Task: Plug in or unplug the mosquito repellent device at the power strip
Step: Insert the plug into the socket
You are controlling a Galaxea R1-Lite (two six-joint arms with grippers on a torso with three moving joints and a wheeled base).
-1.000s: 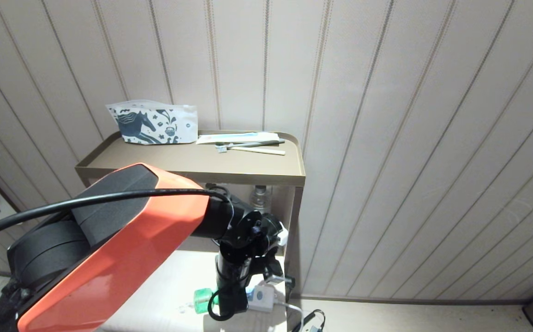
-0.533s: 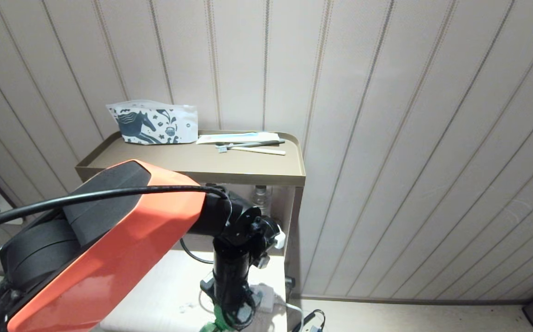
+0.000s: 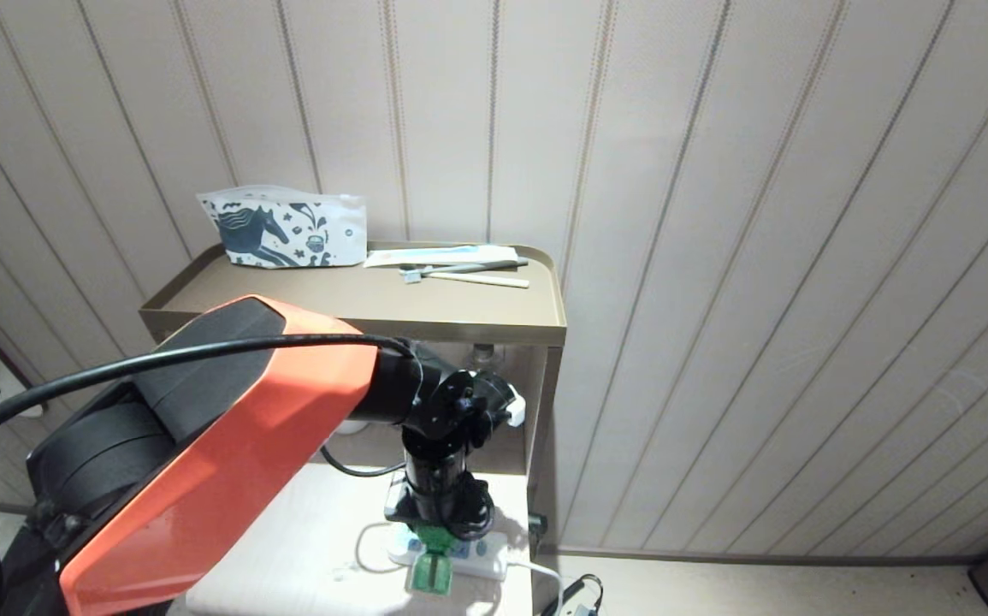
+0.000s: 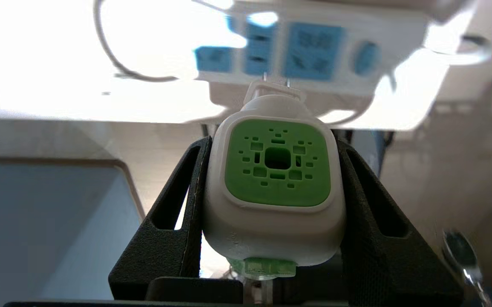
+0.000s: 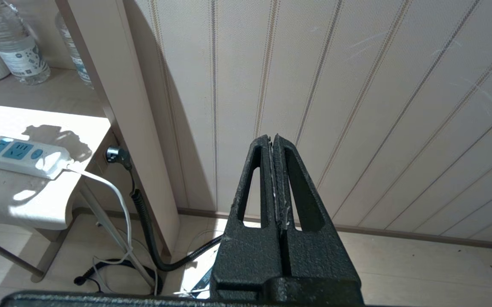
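At the lower left of the head view the orange-and-black left arm (image 3: 228, 453) reaches in toward the lower centre, a black cable (image 3: 117, 372) arching over it. Above it, in the upper left-centre, a brown tray-topped shelf (image 3: 459, 321) stands against the panelled wall (image 3: 759, 257), bearing a white pouch (image 3: 284, 229) printed with a dark horse and, to its right, a flat packet (image 3: 442, 255) and two toothbrushes (image 3: 472, 275).

At the lower centre the left gripper (image 3: 435, 524) points down over the pale table (image 3: 314, 547). In the left wrist view its two black fingers (image 4: 177, 213) are clamped on either side of the mosquito repellent device (image 4: 273, 187), white-bodied with a bright green vented face, its green bottle neck showing at the bottom centre of that frame. The device's two metal prongs sit at the blue socket faces of the power strip (image 4: 314, 51); whether they have entered the slots cannot be told. In the head view the device (image 3: 430, 565) shows green just below the gripper, lying across the white power strip (image 3: 485, 560), whose white cord (image 3: 545, 577) trails off to the right.

In the right wrist view the right gripper (image 5: 274, 179) hangs at the centre before the wall, off to the side of the table, its fingers pressed together on nothing. At that frame's left edge lies the power strip (image 5: 15, 155), with clear water bottles (image 5: 13, 42) at the upper left
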